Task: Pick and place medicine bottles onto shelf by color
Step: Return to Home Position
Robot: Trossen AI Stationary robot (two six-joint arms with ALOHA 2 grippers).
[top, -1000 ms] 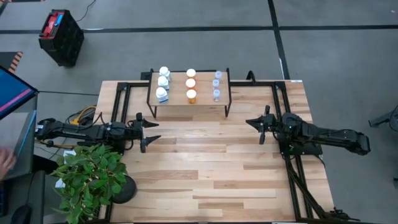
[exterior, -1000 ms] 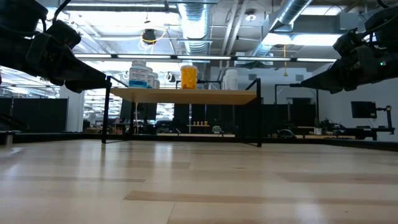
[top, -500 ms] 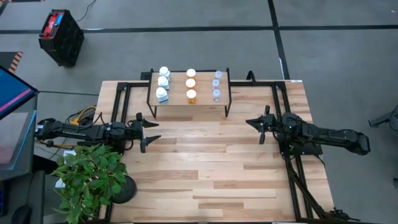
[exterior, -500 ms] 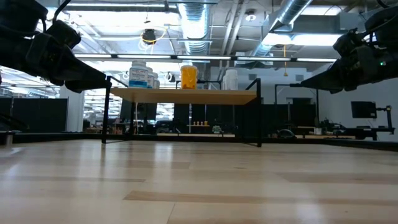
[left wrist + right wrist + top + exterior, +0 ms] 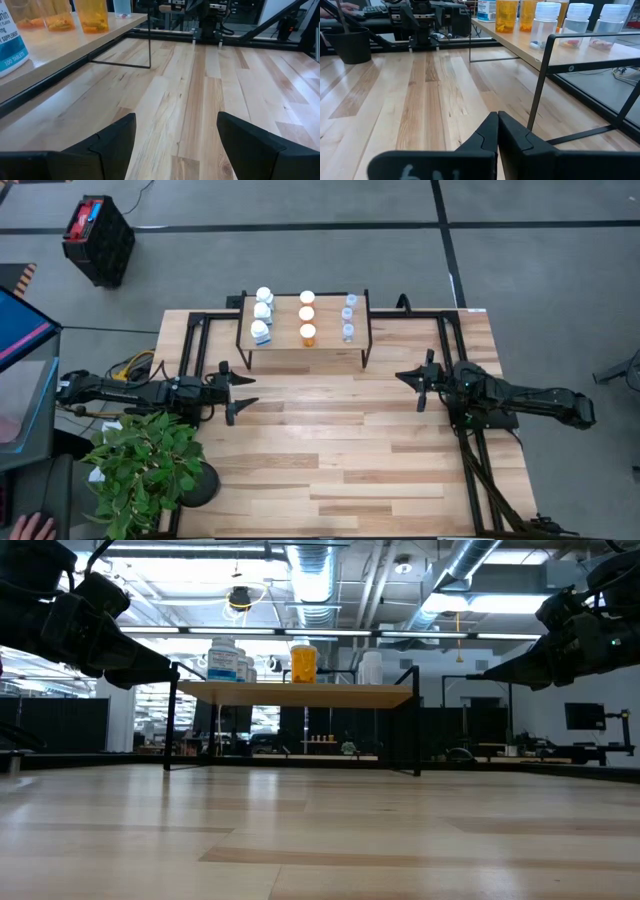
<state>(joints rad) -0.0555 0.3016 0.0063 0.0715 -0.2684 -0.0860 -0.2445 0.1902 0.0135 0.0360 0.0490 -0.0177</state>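
Shelf point(image 5: 327, 330), far centre of table point(image 5: 350, 450): white bottles point(image 5: 262, 313) left, orange bottles point(image 5: 307, 315) middle, clear bottles point(image 5: 349, 315) right. Left gripper point(image 5: 247, 391), table's left: fingers point(image 5: 114, 141) spread. Right gripper point(image 5: 402, 376), table's right: fingers clenched together.

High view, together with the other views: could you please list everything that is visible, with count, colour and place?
white bottles: three, white, left column on the shelf
orange bottles: three, orange with white caps, middle column
clear bottles: three, bluish clear, right column
shelf: one, light wood with black legs, far edge of table
table: one, light slatted wood, centre
plant: one, green, at table's near left corner
crate: one, black and red, on floor far left
left gripper: one, dark, open, above table's left side
right gripper: one, dark, shut, above table's right side
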